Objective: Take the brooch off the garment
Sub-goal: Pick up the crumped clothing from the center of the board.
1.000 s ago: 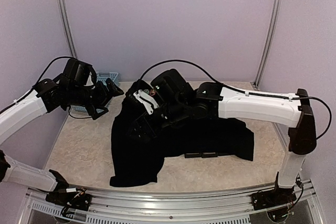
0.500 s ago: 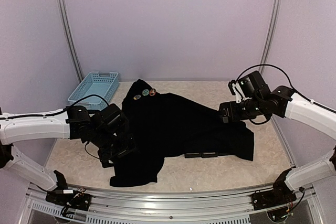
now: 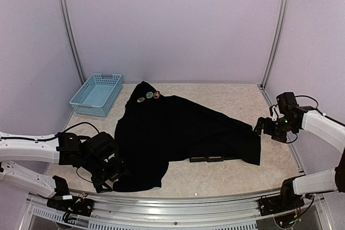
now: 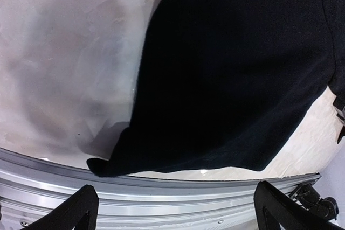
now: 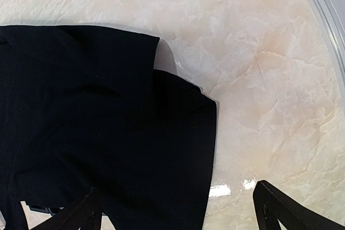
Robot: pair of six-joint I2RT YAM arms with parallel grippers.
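The black garment (image 3: 183,133) lies spread across the table. Three small round brooches sit in a row at its far top tip: a yellowish one (image 3: 141,99), a green one (image 3: 149,95) and a red one (image 3: 157,94). My left gripper (image 3: 110,179) is open and empty, low at the near left beside the garment's bottom hem (image 4: 232,79). My right gripper (image 3: 260,127) is open and empty at the garment's right corner (image 5: 108,122). Both are far from the brooches. In each wrist view the fingers (image 4: 81,208) (image 5: 285,208) stand wide apart.
A light-blue basket (image 3: 97,94) stands at the far left. Two small black oblong frames (image 3: 207,159) lie in a row by the garment's near edge. The metal front rail (image 4: 161,197) runs just under my left gripper.
Both arms have pulled away from the brooch end of the garment. The left arm dropped to the near left corner, the right arm swung out to the right edge. The garment lies as before.
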